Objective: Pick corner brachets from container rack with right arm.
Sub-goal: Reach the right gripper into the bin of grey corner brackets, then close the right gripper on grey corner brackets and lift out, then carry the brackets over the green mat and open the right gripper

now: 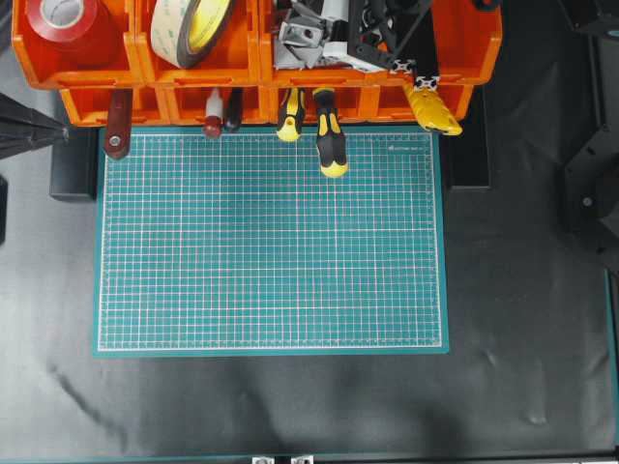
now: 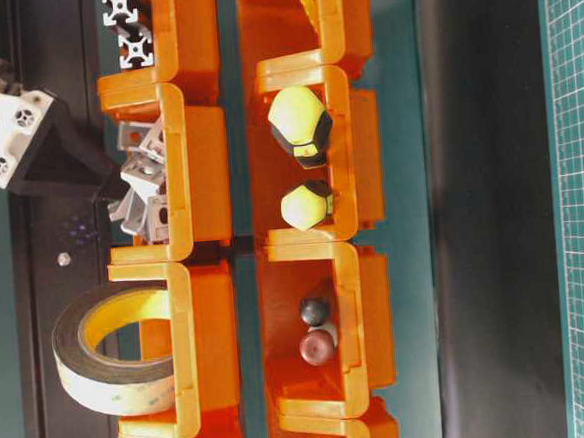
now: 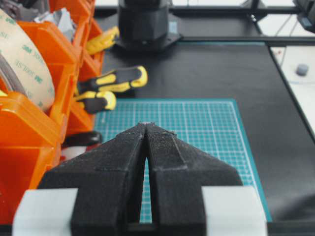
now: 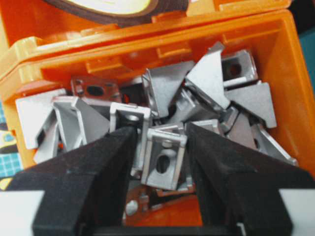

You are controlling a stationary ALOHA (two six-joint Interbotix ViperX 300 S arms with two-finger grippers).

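Note:
The orange container rack (image 1: 464, 48) runs along the back of the table. One upper bin (image 4: 162, 51) holds a heap of several grey corner brachets (image 4: 211, 83), also seen from overhead (image 1: 300, 39) and from table level (image 2: 145, 189). My right gripper (image 4: 162, 147) reaches into that bin (image 2: 193, 166), and its black fingers press on both sides of one tilted bracket (image 4: 165, 157). From table level the right gripper (image 2: 107, 187) meets the heap at its tip. My left gripper (image 3: 147, 125) is shut and empty, hovering at the left edge of the green mat (image 3: 197, 123).
Yellow-and-black screwdrivers (image 1: 329, 140) and red-handled tools (image 1: 213, 121) stick out of the lower bins over the mat (image 1: 271, 242). Tape rolls (image 1: 193, 29) and a red roll (image 1: 73, 24) fill the upper left bins. Aluminium profile bars (image 2: 123, 30) lie beside the bracket bin.

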